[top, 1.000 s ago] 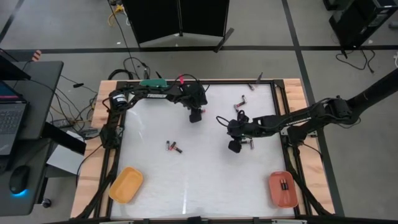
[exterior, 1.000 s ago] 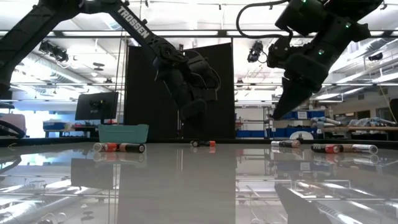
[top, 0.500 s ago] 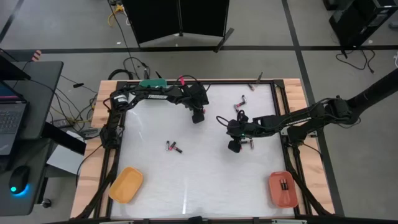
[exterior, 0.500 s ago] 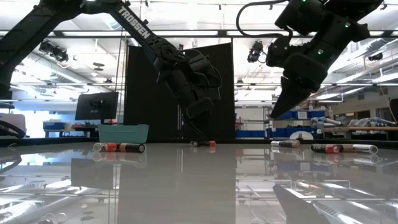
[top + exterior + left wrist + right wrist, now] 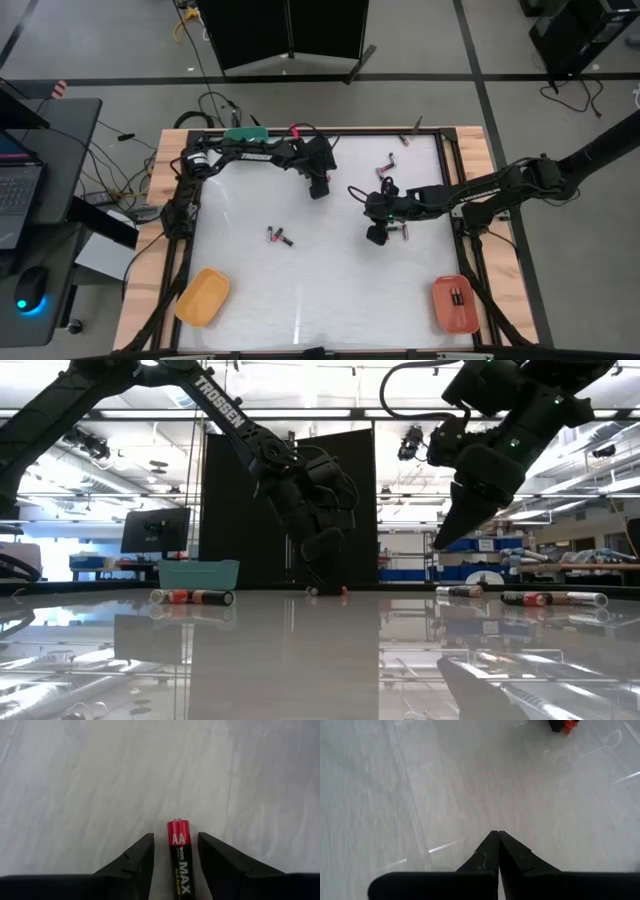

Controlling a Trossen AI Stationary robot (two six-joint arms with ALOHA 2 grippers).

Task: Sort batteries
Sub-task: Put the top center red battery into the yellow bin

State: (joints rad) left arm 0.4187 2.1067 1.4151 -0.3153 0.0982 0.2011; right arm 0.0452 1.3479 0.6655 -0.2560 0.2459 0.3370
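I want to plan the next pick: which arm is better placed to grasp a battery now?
The left. Its gripper is open around the AA battery on the table; the right gripper is shut and empty.

Light is bright and even, coming from ceiling strip lamps (image 5: 300, 412) seen toward twelve o'clock in the low view. The glossy white table (image 5: 320, 290) mirrors them: pale streaks of glare near six o'clock from above, and full reflections across the low view's lower half. Both arms read as dark silhouettes there. Shadows are soft and short. The wrist views' fingertips (image 5: 495, 851) look slightly soft.
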